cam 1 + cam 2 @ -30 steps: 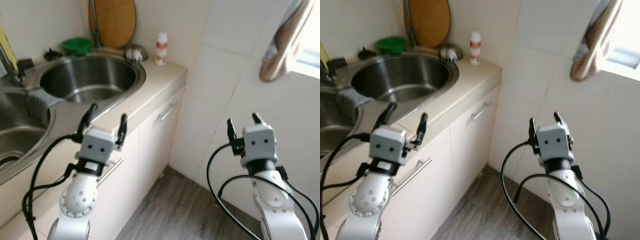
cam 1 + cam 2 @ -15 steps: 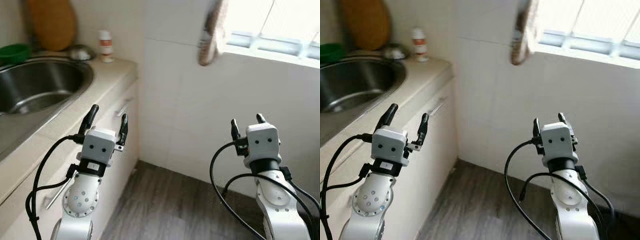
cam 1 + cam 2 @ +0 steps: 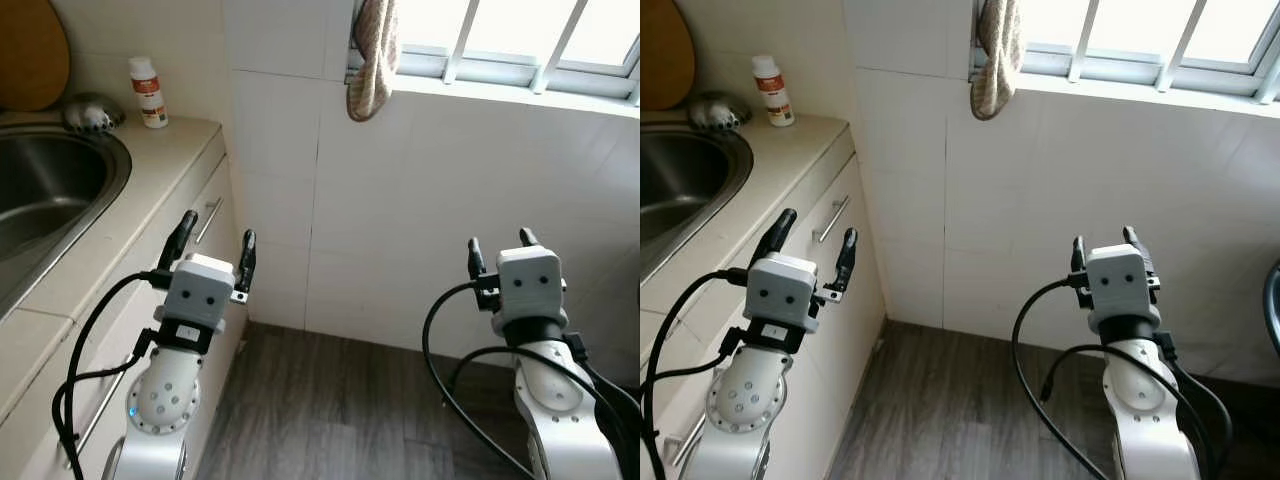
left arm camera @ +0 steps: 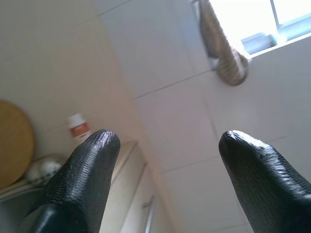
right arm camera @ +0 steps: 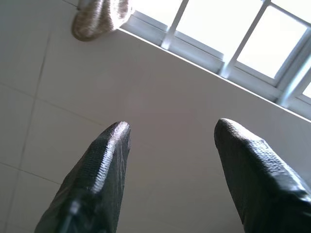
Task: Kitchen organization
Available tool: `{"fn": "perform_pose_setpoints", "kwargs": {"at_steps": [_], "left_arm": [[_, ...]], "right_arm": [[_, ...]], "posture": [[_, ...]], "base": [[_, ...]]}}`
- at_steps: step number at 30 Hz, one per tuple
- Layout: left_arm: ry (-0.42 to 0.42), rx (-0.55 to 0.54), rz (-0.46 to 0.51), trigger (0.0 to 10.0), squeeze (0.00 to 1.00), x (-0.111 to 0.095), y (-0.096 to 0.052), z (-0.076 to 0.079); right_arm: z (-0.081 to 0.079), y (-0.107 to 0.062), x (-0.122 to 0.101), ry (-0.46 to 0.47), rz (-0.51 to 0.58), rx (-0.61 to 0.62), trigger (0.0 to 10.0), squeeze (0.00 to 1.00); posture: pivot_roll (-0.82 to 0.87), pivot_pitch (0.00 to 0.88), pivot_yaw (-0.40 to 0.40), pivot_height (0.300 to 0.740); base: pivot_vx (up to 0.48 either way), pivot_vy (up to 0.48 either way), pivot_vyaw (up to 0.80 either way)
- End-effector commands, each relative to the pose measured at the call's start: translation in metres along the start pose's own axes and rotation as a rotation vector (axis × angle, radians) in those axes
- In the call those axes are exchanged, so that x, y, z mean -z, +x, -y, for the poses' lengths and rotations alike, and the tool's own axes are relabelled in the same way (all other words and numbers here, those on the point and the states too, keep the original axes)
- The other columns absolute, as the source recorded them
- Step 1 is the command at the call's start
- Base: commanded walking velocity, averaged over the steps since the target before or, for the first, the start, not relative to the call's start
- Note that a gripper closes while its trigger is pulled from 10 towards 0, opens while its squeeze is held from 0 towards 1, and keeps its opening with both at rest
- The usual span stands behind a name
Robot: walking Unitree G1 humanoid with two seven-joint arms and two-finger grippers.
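Grippers were both raised before a white tiled wall (image 3: 400, 200) with nothing held: the left gripper (image 3: 213, 243) hung beside the cream counter's (image 3: 100, 215) cabinet front, its two black fingers spread apart, and the right gripper (image 3: 497, 253) stood well apart from it, in front of the wall below the window (image 3: 500, 40), its fingers likewise parted. On the counter's far corner stood a small white bottle (image 3: 147, 92) with a red label, upright, with a rounded metal item (image 3: 90, 112) just beside it by the rim of the steel sink (image 3: 45, 200). A wooden board (image 3: 30, 55) leaned against the wall behind the sink. A brownish cloth (image 3: 372, 55) hung from the window's edge, above the dark wood-look floor (image 3: 330, 400).
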State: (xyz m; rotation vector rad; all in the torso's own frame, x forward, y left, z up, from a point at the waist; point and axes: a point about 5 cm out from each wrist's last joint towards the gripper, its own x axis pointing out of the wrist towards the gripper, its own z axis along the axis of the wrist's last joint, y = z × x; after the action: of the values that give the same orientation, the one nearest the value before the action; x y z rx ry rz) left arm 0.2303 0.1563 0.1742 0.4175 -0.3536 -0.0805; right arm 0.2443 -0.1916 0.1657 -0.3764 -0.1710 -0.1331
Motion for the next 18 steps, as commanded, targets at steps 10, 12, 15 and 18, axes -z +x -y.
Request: {"fn": "perform_pose_setpoints", "kwargs": {"at_steps": [10,12,15,18], "left_arm": [[0.010,0.023,-0.028,10.0,0.00,0.0045,-0.0008,0.0019],[0.009,0.025,-0.028,10.0,0.00,0.0045,-0.0007,0.0019],[0.007,0.025,-0.029,10.0,0.00,0.0043,-0.0004,0.0019],[0.006,0.024,-0.029,10.0,0.00,0.0045,-0.0002,0.0017]], "right_arm": [[0.0034,0.0015,0.0035,-0.027,-0.026,0.032,10.0,0.00],[0.0048,0.0016,0.0029,-0.038,-0.018,0.041,10.0,0.00],[0.0068,0.0017,0.0039,-0.075,-0.020,0.052,10.0,0.00],[0.0068,0.0021,0.0047,-0.073,-0.024,0.053,10.0,0.00]], "posture": [[0.06,0.000,-0.063,0.740],[0.06,0.000,-0.063,0.740],[0.06,0.000,-0.063,0.740],[0.06,0.000,-0.064,0.740]], "base": [[0.000,-0.180,-0.48],[0.000,-0.424,-0.40],[0.000,-0.480,0.00],[0.000,-0.480,0.00]]}}
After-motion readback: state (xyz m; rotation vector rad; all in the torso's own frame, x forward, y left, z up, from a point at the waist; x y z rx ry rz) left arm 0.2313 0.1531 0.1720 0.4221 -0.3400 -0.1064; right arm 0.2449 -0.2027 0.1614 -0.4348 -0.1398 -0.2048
